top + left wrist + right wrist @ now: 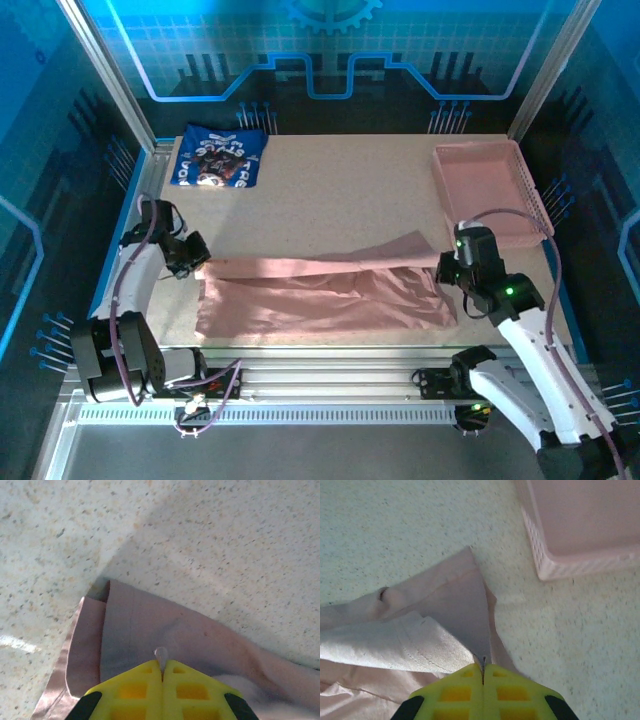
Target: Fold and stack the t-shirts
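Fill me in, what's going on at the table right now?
Both arms are working the pink t-shirt, which lies spread across the near part of the table. The left gripper is shut on its left edge and the right gripper on its right edge, with a strip of cloth raised between them. The navy t-shirt sits folded at the far left corner. The pink basket sits far right.

The navy t-shirt (220,157) has print too small to read; edges crop the basket (580,564) and the pink t-shirt (445,600) beside it.
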Tool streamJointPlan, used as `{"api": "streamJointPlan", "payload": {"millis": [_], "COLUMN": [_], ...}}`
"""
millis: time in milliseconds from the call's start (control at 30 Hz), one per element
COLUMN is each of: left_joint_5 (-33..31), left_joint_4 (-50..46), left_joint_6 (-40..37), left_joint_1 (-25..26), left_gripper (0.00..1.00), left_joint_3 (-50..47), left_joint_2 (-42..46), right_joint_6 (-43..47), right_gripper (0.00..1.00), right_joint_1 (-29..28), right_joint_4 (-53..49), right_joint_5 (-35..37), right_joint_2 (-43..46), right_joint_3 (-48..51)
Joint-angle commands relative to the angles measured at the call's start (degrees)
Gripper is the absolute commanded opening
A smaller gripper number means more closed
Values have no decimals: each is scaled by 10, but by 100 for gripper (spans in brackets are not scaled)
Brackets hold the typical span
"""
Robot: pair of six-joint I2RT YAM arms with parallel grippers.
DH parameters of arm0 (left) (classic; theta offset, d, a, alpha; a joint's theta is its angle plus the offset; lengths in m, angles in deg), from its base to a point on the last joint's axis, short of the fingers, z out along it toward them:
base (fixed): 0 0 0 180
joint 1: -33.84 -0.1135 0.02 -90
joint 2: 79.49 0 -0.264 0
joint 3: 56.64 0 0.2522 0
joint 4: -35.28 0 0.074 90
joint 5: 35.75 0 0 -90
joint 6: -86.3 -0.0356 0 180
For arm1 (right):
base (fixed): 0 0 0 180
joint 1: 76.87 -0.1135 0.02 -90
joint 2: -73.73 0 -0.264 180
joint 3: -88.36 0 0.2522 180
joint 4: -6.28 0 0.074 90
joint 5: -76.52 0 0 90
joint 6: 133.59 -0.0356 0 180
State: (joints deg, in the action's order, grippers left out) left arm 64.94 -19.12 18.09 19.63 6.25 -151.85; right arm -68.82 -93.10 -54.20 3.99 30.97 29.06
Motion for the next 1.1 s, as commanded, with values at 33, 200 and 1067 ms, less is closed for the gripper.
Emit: {"api": "streamJointPlan", "payload": {"millis": [33,200,1067], "left_joint_5": [-28,-55,-49], "left_joint_4": [-33,-34,14], "left_joint_6": [22,40,120], "left_joint_1": [-7,-7,10], "left_gripper": [0,0,72], "left_joint_3": [-28,-48,-27], "left_joint_2": [28,33,55], "right_joint_6": [-59,-110,-220], "right_gripper": [0,0,59], "right_joint_1": [11,12,-66], "right_joint_4": [-44,-67,-76], "right_joint_5": [-33,-51,-13], "right_joint_2": [17,12,-16], "right_joint_3": [21,36,66]}}
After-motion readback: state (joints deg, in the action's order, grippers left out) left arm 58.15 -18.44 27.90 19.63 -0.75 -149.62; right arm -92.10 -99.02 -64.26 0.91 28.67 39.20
